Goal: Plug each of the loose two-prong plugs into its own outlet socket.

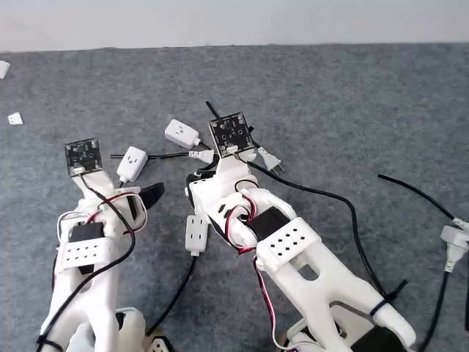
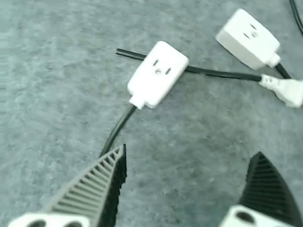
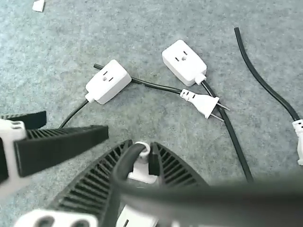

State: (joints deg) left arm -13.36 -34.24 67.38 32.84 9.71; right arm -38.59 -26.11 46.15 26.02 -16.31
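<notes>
Right end effector [image 3: 141, 150] has its fingers squeezed onto a black cord just behind its white plug [image 3: 140, 170], the cord [image 3: 122, 165] curling out of the plug's back end. Left end effector [image 2: 184, 182] is spread wide open with nothing in it, hovering over the grey table [image 2: 57, 94] just short of a white socket [image 2: 157, 74]. Bit further out there's a second socket [image 2: 248, 35] with a loose plug [image 2: 284, 91] lying near it, and a third socket [image 1: 196, 233] sits just beside the right arm [image 1: 293, 246].

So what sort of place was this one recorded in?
Likely a robotics lab test bench: two white arms over a grey carpet-like mat strewn with corded outlet sockets and two-prong plugs, plain pale wall behind.
</notes>
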